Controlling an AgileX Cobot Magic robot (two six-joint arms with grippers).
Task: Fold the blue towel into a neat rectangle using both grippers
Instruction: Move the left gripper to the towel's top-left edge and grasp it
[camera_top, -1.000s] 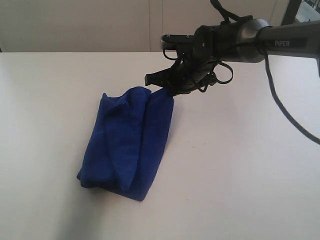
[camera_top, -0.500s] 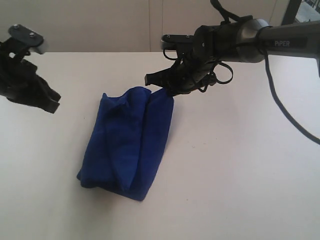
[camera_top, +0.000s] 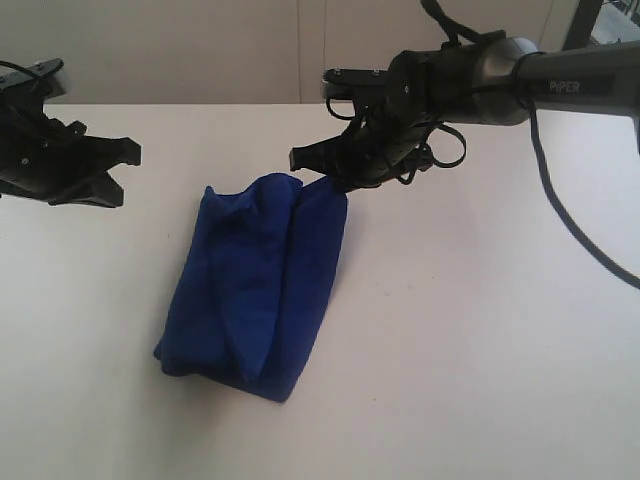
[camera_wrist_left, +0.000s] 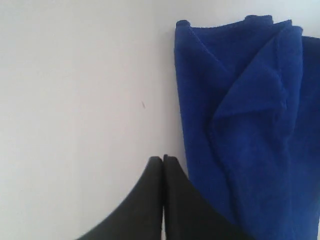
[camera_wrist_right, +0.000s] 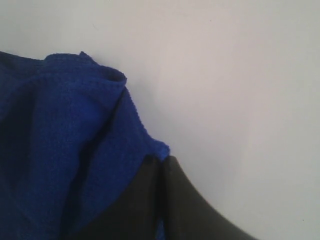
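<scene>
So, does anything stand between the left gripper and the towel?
Nothing visible does. Only bare table lies between the left gripper and the towel. The right gripper is shut on the towel's far corner.

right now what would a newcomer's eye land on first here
The blue towel, a rumpled, loosely folded bundle in the middle of the white table. Next, the right gripper pinching its far corner, while the left gripper hovers shut beside the towel without touching it.
</scene>
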